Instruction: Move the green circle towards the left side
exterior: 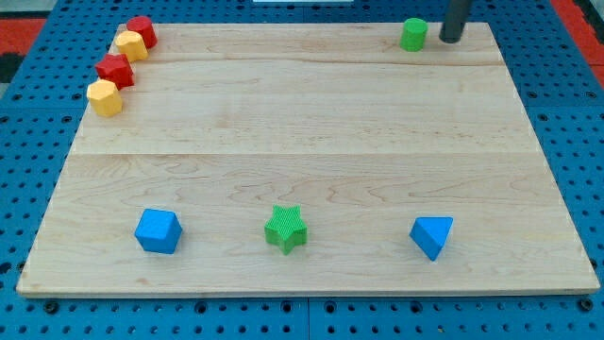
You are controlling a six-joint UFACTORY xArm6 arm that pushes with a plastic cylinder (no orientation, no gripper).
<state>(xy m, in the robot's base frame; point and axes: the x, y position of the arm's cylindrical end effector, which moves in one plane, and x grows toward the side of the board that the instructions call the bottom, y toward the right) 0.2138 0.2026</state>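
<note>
A wooden counter (302, 123) is shown on a blue perforated base (566, 113). The green circle (412, 34) is seen near the view's top edge, right of centre, standing upright on the counter.

Along the view's bottom, three blocks are set well apart in a row: a blue cube (157, 230) at the left, a green star (286, 229) in the middle and a blue triangle (431, 235) at the right. At the view's top-left corner, four blocks are lined up in a slanted chain, each touching or just beside the next: a red block (142, 30), a yellow block (130, 45), a second red block (115, 70) and a second yellow block (104, 97). Between the green circle and this chain, the top strip of the counter carries no other block.

The dark rod is seen entering from the view's top edge, upright. My tip (450, 40) is placed just beside the green circle, on its right; whether the two touch cannot be told. No gripper is fitted, so no open or closed condition is shown.
</note>
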